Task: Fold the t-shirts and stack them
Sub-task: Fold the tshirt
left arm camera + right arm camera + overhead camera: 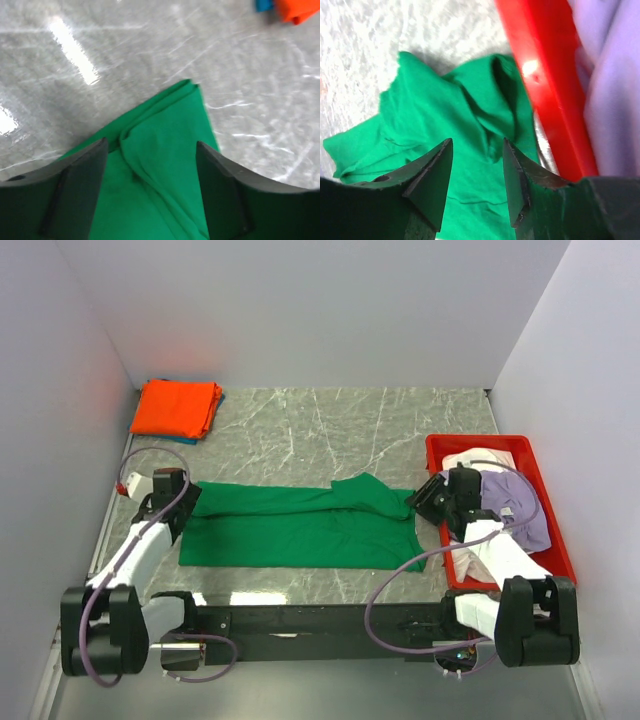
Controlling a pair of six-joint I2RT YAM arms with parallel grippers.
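Green t-shirt [300,530], folded lengthwise into a long band, lies across the near half of the marble surface [330,430], parallel to the near edge. The left hand [186,502] stands at the band's left end, its fingers [75,200] apart above a folded corner of the cloth, not clamped on it. The right hand [426,502] stands at the rumpled right end, beside the red tray [480,442], fingers likewise apart over the cloth. A folded orange t-shirt [177,407] rests on a blue t-shirt [263,4] in the far left corner. The tray, at the right edge, holds a lilac t-shirt [520,505] and a white t-shirt [470,458], both unfolded.
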